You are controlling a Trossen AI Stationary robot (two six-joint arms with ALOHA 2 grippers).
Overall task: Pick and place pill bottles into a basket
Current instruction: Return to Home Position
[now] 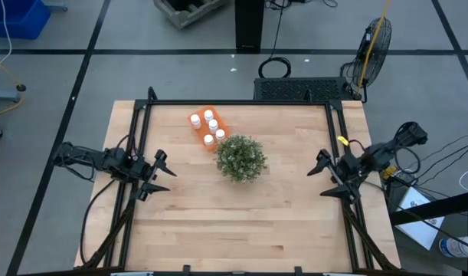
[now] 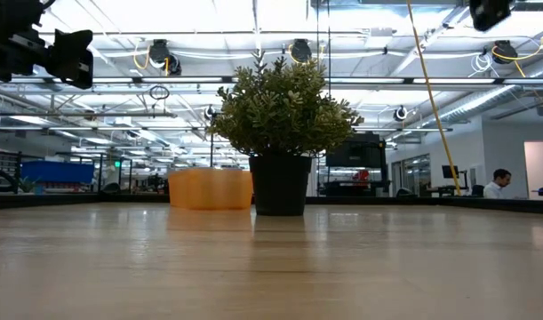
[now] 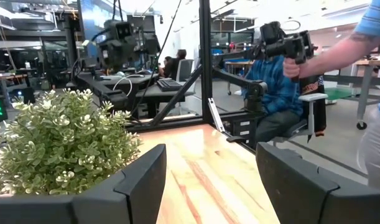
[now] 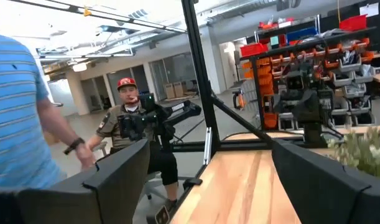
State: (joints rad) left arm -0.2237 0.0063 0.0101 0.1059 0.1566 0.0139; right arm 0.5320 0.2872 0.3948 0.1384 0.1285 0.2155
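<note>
Fingers on your left claw (image 1: 165,174) stand wide apart with nothing between them. It hangs over the left edge of the table (image 1: 241,226) and points inward across the wood. Your right claw (image 1: 322,178) mirrors it at the opposite edge, its fingers likewise spread and empty, facing the left claw.

The two are well apart, and the plant (image 1: 241,158) stands roughly midway between them, ahead and to the left of the left claw, ahead and to the right of the right. Past one finger (image 3: 134,186) of your left claw, the plant's foliage fills the near view.

Ahead of the left claw and off to its left side lies the basket (image 1: 206,127), on the far half of the table. From your right claw it sits ahead and to the right, beyond the plant. Seen from above, the basket's near corner is just beside the foliage, and you cannot tell whether they touch.

All five pill bottles (image 1: 213,124) stand upright inside the basket, caps up and packed close together. At table height the orange wall shows next to the plant's dark pot (image 2: 280,185), and the bottles cannot be made out behind it.

Beyond the table, facing your left claw, a seated person in a blue checked shirt (image 3: 273,81) shows, and a striped-sleeved arm (image 3: 339,53) grips a dark handle. Facing your right claw sits a person in a red cap (image 4: 130,127) and, nearer, stands someone in a striped blue shirt (image 4: 18,124).
</note>
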